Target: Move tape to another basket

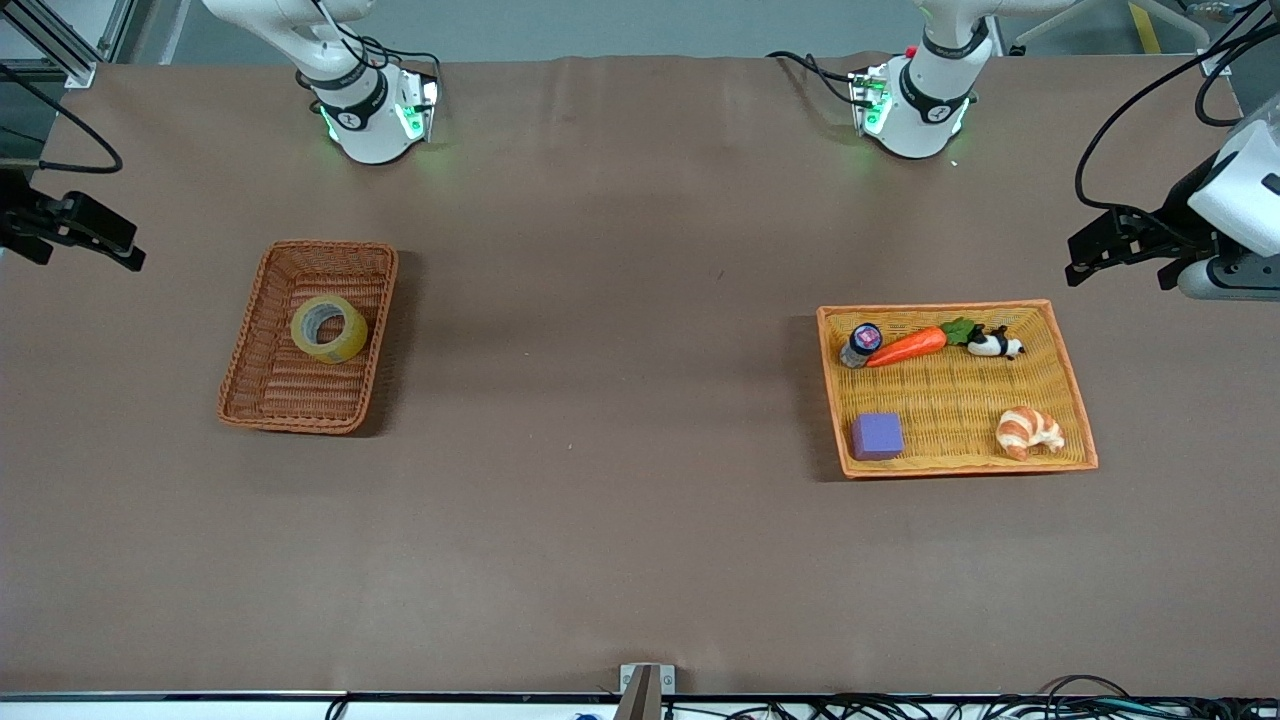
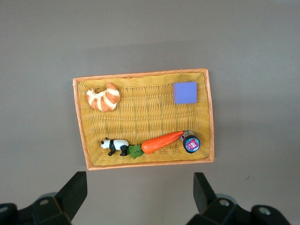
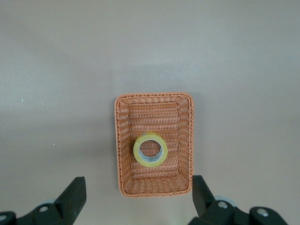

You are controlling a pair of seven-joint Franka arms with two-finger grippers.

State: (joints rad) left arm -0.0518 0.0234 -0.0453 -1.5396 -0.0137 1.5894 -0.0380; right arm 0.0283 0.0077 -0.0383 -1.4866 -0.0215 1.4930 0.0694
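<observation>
The yellowish tape (image 1: 329, 328) lies flat in the reddish-brown wicker basket (image 1: 275, 400) toward the right arm's end of the table. The right wrist view looks down on the tape (image 3: 150, 150) in the basket (image 3: 154, 180). My right gripper (image 1: 100, 240) hangs open and empty high over the table's edge at that end, apart from the basket; its open jaws frame the right wrist view (image 3: 139, 197). My left gripper (image 1: 1105, 250) hangs open and empty over the table's other end, beside the tray, and also shows in the left wrist view (image 2: 139, 197).
A flat orange-yellow woven tray (image 1: 950, 400) toward the left arm's end holds a purple block (image 1: 877, 436), a croissant (image 1: 1028, 432), a carrot (image 1: 905, 347), a panda figure (image 1: 995, 345) and a small jar (image 1: 862, 343). Brown table lies between basket and tray.
</observation>
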